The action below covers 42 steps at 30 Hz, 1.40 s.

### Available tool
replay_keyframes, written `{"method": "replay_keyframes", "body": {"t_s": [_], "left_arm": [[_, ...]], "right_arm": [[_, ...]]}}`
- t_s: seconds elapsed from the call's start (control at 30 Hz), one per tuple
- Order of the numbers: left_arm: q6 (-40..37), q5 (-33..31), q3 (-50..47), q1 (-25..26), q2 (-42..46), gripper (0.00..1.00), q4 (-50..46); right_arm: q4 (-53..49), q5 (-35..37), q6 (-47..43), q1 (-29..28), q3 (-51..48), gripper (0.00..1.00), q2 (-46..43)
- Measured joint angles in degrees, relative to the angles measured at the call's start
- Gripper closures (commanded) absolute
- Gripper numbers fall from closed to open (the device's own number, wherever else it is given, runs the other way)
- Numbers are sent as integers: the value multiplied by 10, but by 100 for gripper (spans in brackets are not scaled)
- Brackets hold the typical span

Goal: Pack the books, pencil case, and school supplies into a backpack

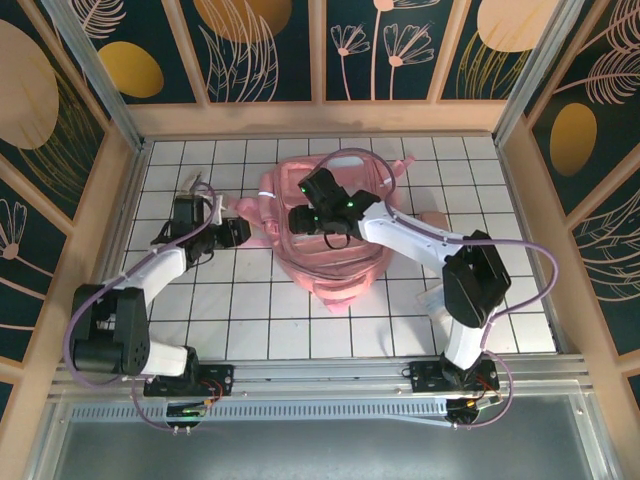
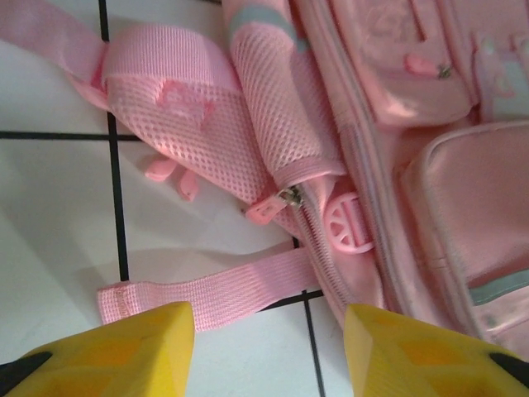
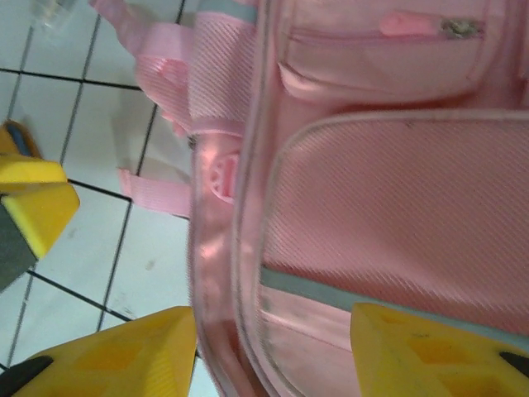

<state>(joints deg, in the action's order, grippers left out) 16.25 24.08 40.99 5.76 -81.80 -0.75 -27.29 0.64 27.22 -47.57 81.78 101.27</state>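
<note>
The pink backpack [image 1: 330,268] lies flat in the middle of the white tiled table. My left gripper [image 1: 240,233] sits at its left side, low over the tiles. In the left wrist view the left gripper [image 2: 269,316] is open, with bare tile and a loose pink strap [image 2: 207,294] between its yellow fingers; the backpack [image 2: 463,190] and a zipper pull [image 2: 289,198] lie just ahead. My right gripper [image 1: 305,218] hovers over the backpack's left half. The right gripper [image 3: 273,318] is open, its jaws straddling the backpack's [image 3: 397,207] side seam. A pink case-like item and a clear pouch lie on the tiles right of the backpack.
Wooden walls with dark floral panels [image 1: 320,115] fence the table on three sides. A small white thing [image 1: 432,298] lies by the right arm's elbow. The left gripper's yellow finger [image 3: 37,203] shows close at the left of the right wrist view.
</note>
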Motion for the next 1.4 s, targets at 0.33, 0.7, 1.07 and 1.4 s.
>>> {"method": "replay_keyframes", "body": {"t_s": [0.33,0.7,1.07,1.4], "left_arm": [[-81,42,44,5,-94,60,-4],[-215,29,63,22,-129,55,-45],[-293,25,39,22,-90,53,-26],[-372,56,-9,22,-71,52,17]], "right_arm": [[-114,-31,-524,7,-156,36,-190],[66,-2,-852,59,-236,44,-153],[126,-16,-939,69,-251,42,-123],[141,-49,-966,70,-264,59,-120]]}}
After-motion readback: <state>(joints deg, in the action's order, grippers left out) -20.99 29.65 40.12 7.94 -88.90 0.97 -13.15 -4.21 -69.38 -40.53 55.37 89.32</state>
